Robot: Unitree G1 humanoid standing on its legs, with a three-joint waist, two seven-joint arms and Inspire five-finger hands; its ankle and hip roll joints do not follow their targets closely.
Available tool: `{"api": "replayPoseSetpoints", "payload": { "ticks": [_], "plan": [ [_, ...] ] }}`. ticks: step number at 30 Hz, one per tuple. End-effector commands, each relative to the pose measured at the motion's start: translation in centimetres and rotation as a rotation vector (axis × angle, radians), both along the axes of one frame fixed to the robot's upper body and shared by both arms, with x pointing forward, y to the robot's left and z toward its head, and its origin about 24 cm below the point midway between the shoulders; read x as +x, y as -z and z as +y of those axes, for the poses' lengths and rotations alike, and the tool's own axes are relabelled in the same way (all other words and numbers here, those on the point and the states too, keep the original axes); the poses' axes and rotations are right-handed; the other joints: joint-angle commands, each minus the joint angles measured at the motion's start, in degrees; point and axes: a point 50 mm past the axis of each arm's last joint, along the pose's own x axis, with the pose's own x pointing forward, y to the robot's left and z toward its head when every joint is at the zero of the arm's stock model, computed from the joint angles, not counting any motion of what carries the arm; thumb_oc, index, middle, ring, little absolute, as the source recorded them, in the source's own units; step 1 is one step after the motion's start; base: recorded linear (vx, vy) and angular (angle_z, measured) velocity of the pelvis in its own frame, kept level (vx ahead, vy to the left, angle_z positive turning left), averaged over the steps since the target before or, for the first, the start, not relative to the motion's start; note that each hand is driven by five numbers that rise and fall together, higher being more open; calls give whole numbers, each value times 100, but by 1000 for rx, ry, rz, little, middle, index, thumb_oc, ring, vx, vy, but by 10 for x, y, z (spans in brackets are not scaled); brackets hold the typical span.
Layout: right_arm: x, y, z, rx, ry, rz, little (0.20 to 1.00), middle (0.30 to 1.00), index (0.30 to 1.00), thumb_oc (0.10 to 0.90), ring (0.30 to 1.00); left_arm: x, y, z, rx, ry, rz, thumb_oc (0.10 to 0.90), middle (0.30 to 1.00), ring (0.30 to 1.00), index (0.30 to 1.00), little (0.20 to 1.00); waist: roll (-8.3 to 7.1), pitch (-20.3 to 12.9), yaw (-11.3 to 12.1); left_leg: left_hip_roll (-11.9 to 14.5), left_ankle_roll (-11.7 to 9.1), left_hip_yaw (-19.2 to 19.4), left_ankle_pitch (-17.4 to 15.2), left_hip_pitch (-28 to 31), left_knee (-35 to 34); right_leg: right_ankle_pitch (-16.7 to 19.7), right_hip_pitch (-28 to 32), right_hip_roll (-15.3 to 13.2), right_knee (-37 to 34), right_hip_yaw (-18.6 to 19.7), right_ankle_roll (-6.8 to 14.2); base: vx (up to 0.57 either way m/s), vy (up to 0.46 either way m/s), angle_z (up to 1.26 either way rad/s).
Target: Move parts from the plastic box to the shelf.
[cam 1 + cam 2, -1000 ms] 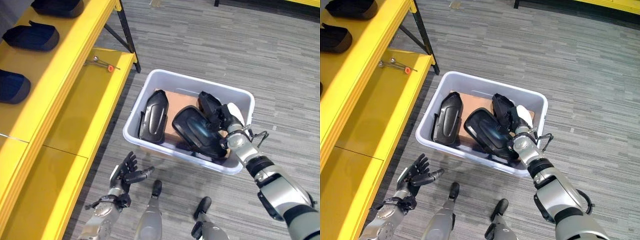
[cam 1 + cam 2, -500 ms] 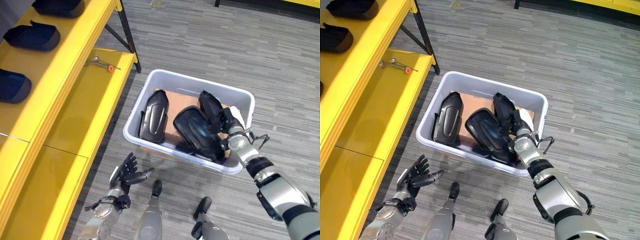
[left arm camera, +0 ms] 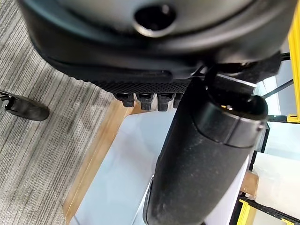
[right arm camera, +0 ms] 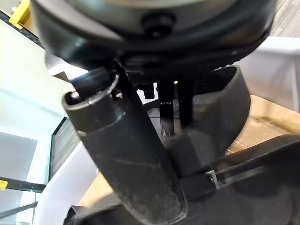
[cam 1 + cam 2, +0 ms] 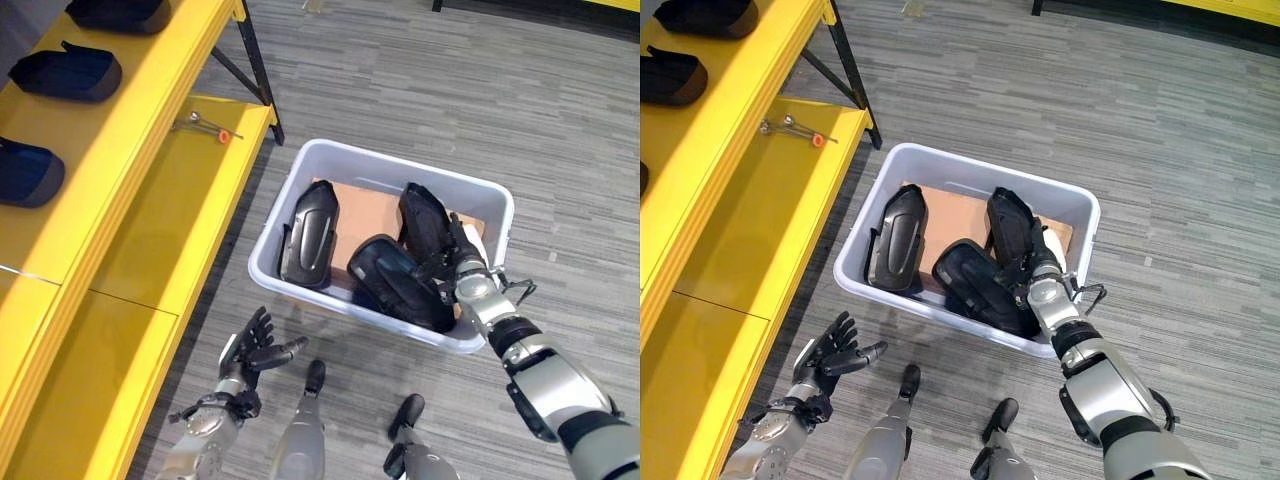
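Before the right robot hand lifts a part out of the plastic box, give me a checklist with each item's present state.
1. Right robot hand is inside the plastic box, at the parts: ok.
2. Firm hold on the middle black part: no, fingers spread open among the parts.
3. Left robot hand open and outside the box: ok.
4. Bare space on the yellow shelf: ok.
5. Left black part lies apart from the hand: ok.

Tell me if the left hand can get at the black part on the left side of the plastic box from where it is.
Probably yes. The left hand hangs open just outside the plastic box, near its wall, and the leftmost black part lies uncovered, apart from the right hand.
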Motion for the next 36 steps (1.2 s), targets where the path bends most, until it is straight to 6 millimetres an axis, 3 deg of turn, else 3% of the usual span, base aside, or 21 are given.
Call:
{"api": "replayPoseSetpoints", "payload": {
  "ticks": [1,12,18,24,36],
  "plan": [
    [22,-60,16,32,-51,-221,1000,1000,1000,900,1000,13,-20,-10,-11,74,-122,900,1000,1000,1000,1000,-315,-259,163,192,98,215,-367,392,-61,-256,12,-706,388,124,611,0,0,0],
    [22,-72,25,9,-108,-273,1000,1000,1000,900,1000,14,-20,-9,-14,62,-119,900,1000,1000,1000,1000,-358,-242,129,200,102,231,-367,393,-61,-253,-5,-701,401,154,605,0,0,0],
    [15,-95,47,29,-245,-391,1000,1000,1000,900,1000,12,-20,-3,-7,39,-114,900,1000,1000,1000,1000,-452,-219,8,223,101,294,-386,418,-61,-243,-35,-681,401,228,597,0,0,0],
    [-8,-133,63,53,-409,-597,1000,1000,1000,900,1000,9,-20,4,-10,-3,-112,900,1000,1000,1000,1000,-583,-200,-175,253,105,399,-418,455,-61,-239,-74,-670,417,308,599,0,0,0],
    [-44,-166,61,66,-524,-798,1000,1000,1000,900,1000,4,-19,10,-3,-35,-110,900,1000,1000,1000,1000,-677,-228,-332,293,100,515,-465,534,-61,-260,-101,-641,433,405,595,1,-3,-3]
  ]
}}
